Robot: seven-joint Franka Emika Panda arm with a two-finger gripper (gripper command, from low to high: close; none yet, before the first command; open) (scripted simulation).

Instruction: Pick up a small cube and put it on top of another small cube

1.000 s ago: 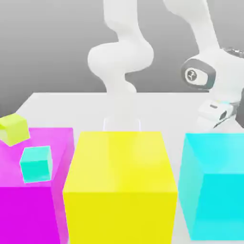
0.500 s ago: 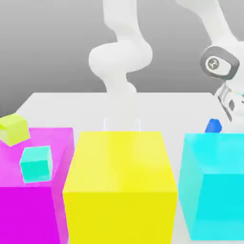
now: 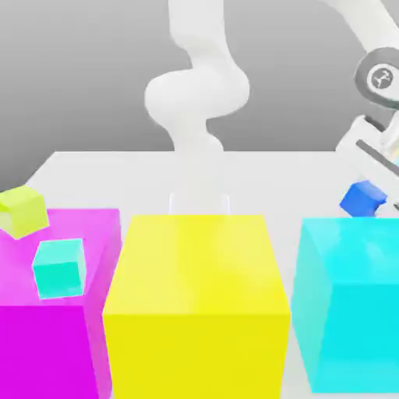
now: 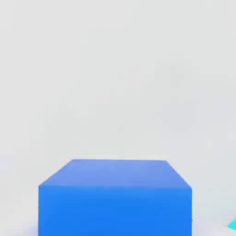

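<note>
The small royal-blue cube [image 3: 363, 199] hangs tilted in the air at the exterior view's right, just above the back edge of the big cyan block [image 3: 351, 304]. My gripper [image 3: 374, 183] comes down from the white hand above and is shut on it. In the hand view the blue cube [image 4: 115, 198] sits close to the camera over the pale table. A small teal cube [image 3: 58, 267] and a small lime-yellow cube [image 3: 23, 210] rest on the big magenta block [image 3: 47, 343] at the exterior view's left.
A big yellow block [image 3: 195, 312] stands between the magenta and cyan blocks along the front. The white table [image 3: 117, 175] stretches behind them to the arm's base [image 3: 199, 195]. A sliver of cyan [image 4: 232, 224] shows at the hand view's corner.
The arm has risen and swung towards the exterior view's right. The blue cube, hidden earlier, has come up with the hand from behind the cyan block.
</note>
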